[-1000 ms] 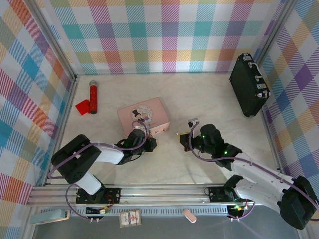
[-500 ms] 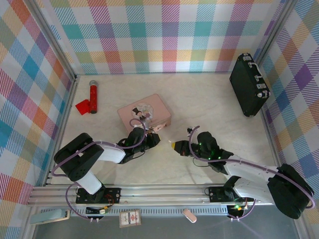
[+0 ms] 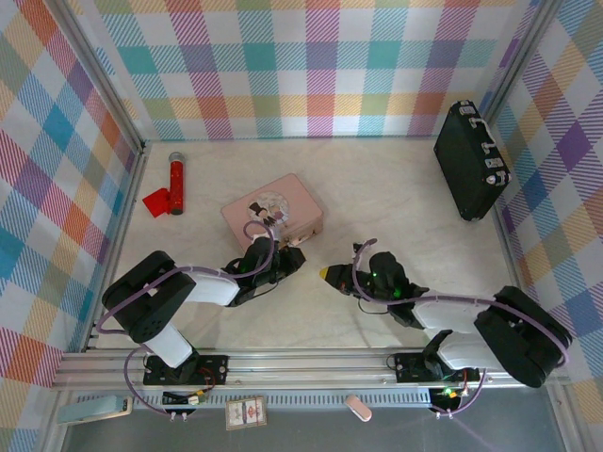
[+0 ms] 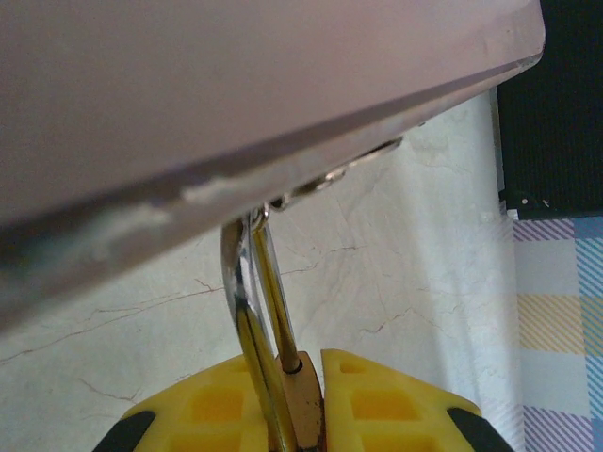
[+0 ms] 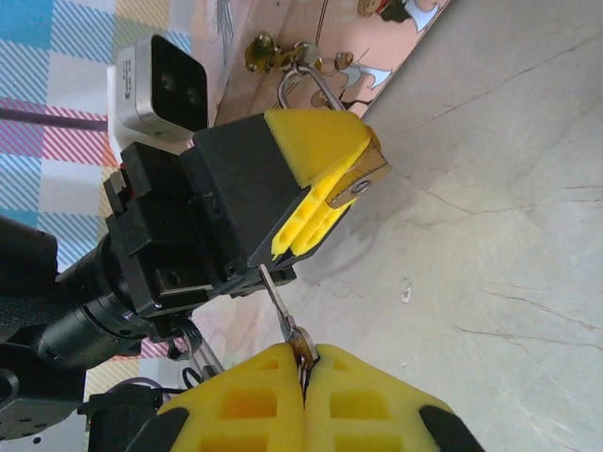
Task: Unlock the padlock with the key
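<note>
Closed tight on the key (image 5: 300,350), the right gripper (image 5: 303,377) pinches its head between yellow pads, the slim blade jutting straight ahead of the jaws toward the left gripper (image 4: 306,414). Those jaws are clamped on the brass padlock (image 5: 366,175). Its silvery shackle (image 4: 247,292) runs out past the fingertips to the hasp on the pink tin (image 4: 236,85), just beyond them on the pale marbled table (image 5: 509,235).
</note>
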Controlling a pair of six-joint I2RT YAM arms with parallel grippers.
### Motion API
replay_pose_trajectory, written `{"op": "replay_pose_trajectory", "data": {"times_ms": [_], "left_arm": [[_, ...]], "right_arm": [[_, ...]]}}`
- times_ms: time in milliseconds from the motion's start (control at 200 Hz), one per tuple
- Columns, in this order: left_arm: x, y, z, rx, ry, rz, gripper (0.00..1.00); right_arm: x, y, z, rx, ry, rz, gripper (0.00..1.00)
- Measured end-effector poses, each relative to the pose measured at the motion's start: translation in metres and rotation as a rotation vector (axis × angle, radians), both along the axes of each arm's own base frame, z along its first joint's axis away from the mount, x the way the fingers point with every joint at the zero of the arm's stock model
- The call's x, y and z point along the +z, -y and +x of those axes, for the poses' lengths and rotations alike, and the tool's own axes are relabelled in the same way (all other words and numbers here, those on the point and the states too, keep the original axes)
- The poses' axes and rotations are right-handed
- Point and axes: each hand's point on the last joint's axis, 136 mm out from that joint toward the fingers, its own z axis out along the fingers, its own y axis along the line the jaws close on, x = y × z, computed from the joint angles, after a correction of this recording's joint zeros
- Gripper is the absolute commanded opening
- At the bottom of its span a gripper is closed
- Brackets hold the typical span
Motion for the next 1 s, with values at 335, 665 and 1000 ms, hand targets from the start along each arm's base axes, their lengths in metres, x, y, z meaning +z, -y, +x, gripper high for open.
{"op": "replay_pose_trajectory", "data": {"times_ms": [335,665,1000], "left_arm": [[0.004,-0.001,0.004,0.032,0.004,-0.018,0.00],[0.004,-0.003,0.002,0.049,-0.012,-0.021,0.00],[0.006,-0.002,0.004,0.055,-0.018,-0.029,0.00]], "right_arm": [[-0.002,-0.014,0.008,0.086,-0.058,0.069,0.00],[0.002,-0.011,0.017,0.096,-0.028,0.070,0.00],[-0.006,-0.003,0.027,0.049,-0.057,0.061,0.00]]}}
